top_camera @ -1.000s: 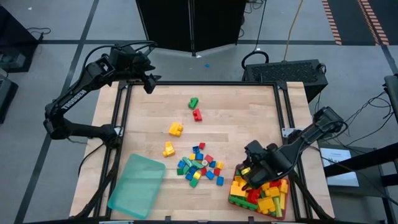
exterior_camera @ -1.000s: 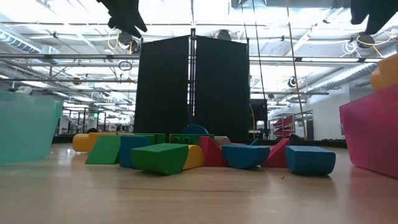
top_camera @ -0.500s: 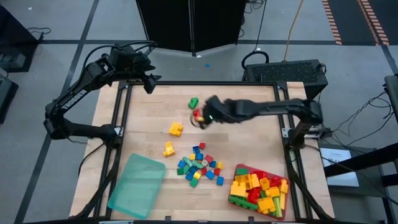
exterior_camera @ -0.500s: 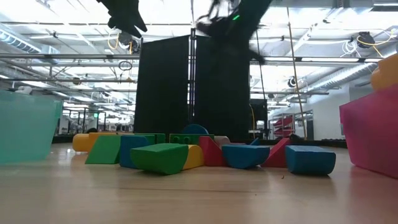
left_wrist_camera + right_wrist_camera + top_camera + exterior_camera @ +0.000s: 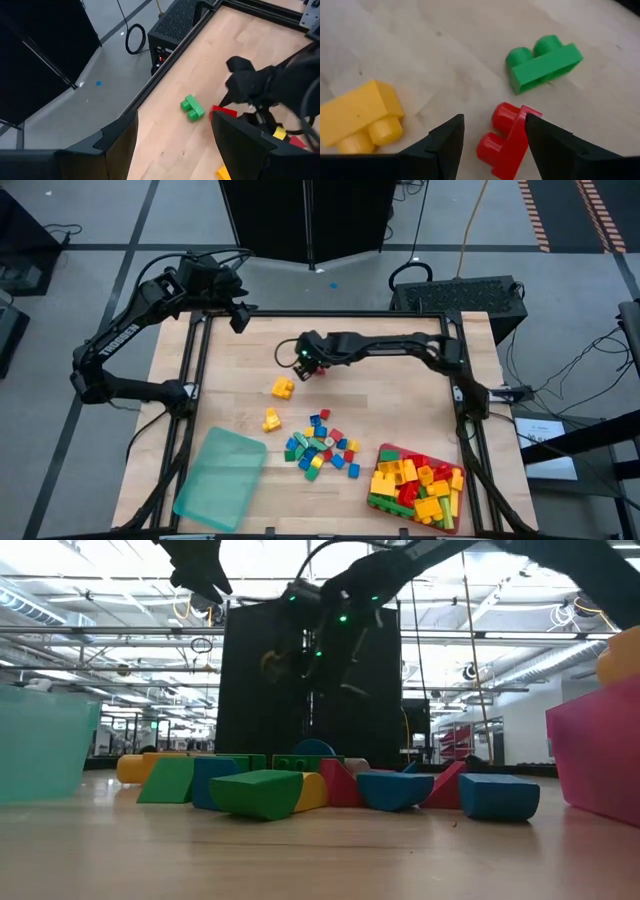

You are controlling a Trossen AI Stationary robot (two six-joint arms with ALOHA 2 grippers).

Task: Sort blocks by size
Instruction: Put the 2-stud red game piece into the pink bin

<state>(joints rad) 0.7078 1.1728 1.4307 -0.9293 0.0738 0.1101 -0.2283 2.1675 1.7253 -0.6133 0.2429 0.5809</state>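
I see the red two-stud brick (image 5: 507, 137) lying on the wooden table (image 5: 400, 400), right between my right gripper (image 5: 492, 142)'s spread fingers, not pinched. A green brick (image 5: 543, 62) sits just beside it, a yellow brick (image 5: 360, 114) nearby. The small mixed blocks (image 5: 320, 445) cluster mid-table; larger ones fill the red tray (image 5: 385, 502). My left gripper (image 5: 240, 315) hangs at the far-left corner, jaws wide.

Table: my wooden worktop (image 5: 390, 395), framed by dark rails.
Teal tray: my translucent teal tray (image 5: 220, 478) lies flat at the near left corner.
Red tray: my red tray (image 5: 385, 452) sits at the near right.
Behind: I see black screen panels (image 5: 310, 670) and a black box (image 5: 460, 295) on the floor.
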